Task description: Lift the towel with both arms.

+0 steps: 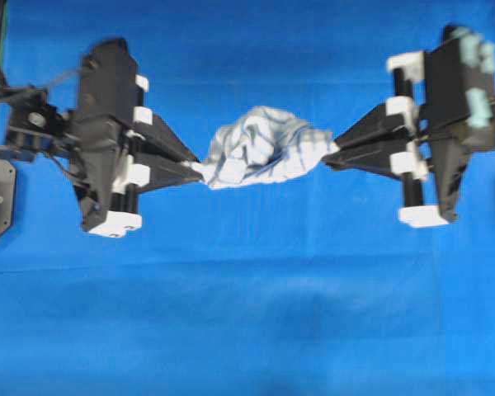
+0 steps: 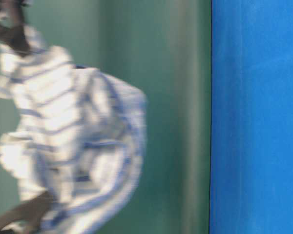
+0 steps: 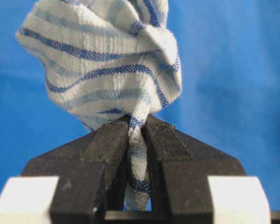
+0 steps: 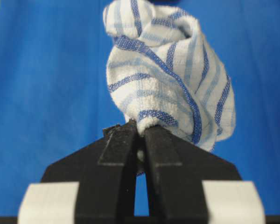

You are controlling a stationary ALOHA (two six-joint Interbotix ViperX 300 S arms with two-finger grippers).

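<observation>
One towel (image 1: 260,148), bunched and wrinkly, hangs between my two sets of fingers, above the blue table (image 1: 247,313) and clear of it. My left fingers (image 1: 195,167) are pressed together, pinching its left end (a strip of cloth runs down between them in the wrist view). My right fingers (image 1: 330,153) are pinching its right end the same way. Two arms, one towel.

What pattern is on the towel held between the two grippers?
White with narrow blue and grey-blue stripes; the towel shows best in the left wrist view.
</observation>
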